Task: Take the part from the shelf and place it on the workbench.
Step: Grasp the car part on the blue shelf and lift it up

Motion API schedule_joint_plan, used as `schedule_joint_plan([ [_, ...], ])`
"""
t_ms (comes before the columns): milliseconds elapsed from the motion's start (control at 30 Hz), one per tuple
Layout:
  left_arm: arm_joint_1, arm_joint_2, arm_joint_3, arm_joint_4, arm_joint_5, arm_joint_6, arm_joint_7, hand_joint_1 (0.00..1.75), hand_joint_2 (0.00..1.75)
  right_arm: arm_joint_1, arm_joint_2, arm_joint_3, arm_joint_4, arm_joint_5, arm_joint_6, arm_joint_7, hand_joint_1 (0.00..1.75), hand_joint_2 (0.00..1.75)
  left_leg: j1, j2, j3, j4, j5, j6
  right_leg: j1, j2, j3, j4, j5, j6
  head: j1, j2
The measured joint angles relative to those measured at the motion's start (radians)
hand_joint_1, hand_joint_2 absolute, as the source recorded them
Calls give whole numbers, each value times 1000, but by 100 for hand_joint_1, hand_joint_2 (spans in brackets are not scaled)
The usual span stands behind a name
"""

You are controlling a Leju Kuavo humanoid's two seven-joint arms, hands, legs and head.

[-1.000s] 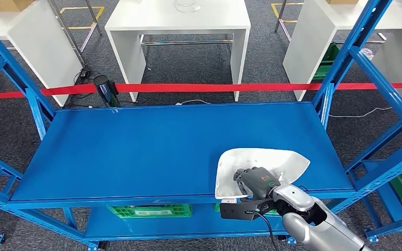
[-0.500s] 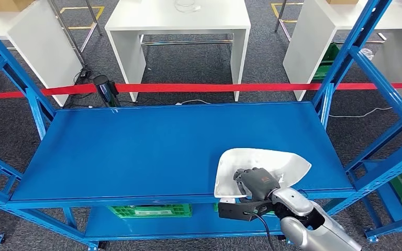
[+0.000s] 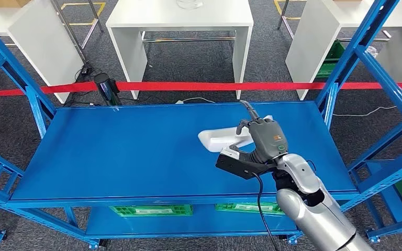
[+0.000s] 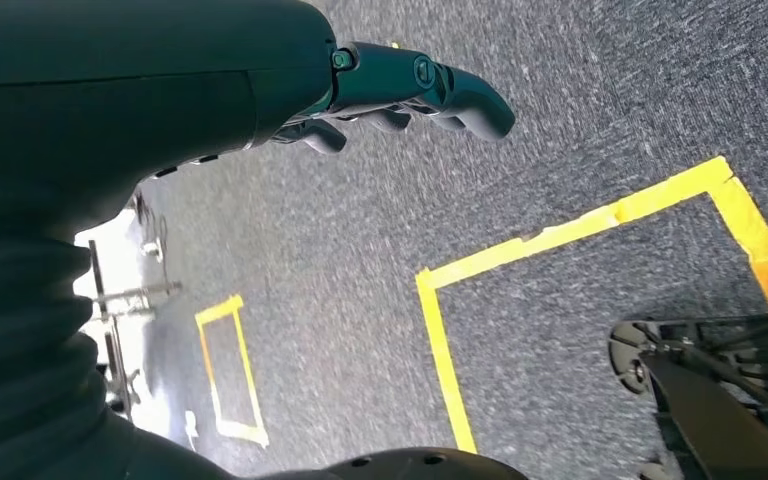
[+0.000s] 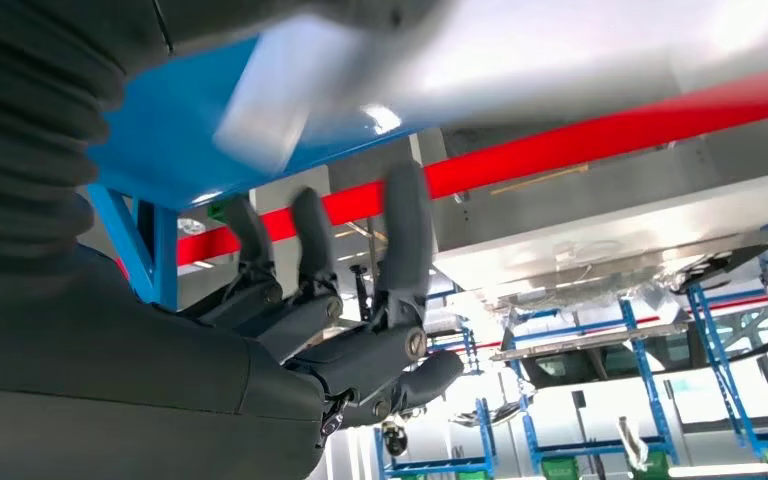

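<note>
My right hand [image 3: 261, 144] was open near the white part [image 3: 217, 139], above the blue shelf [image 3: 136, 151]; my left hand [image 4: 400, 90] hung loose, holding nothing. Next I judged I must turn towards the workbench.

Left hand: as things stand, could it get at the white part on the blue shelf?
Probably not without a big move. The left hand hangs low over grey carpet with nothing in it, while the white part is up at the blue shelf, near the open right hand.
</note>
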Motion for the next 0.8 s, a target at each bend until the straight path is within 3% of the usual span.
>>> schedule_joint_plan([
  [67, 0, 0, 12, 0, 11, -6, -6, 0, 0, -21, 22, -13, -1, 0, 6, -3, 0, 0, 0, -2, -2, 0, 0, 0, 0, -2, -1, 0, -1, 0, 0, 0],
  [800, 0, -4, 27, 0, 9, -3, -16, 0, 0, -64, 60, -23, -1, -2, 5, -9, 0, 0, 0, -2, -3, 0, -1, 1, 0, -2, -1, 0, -1, 1, 0, 0],
])
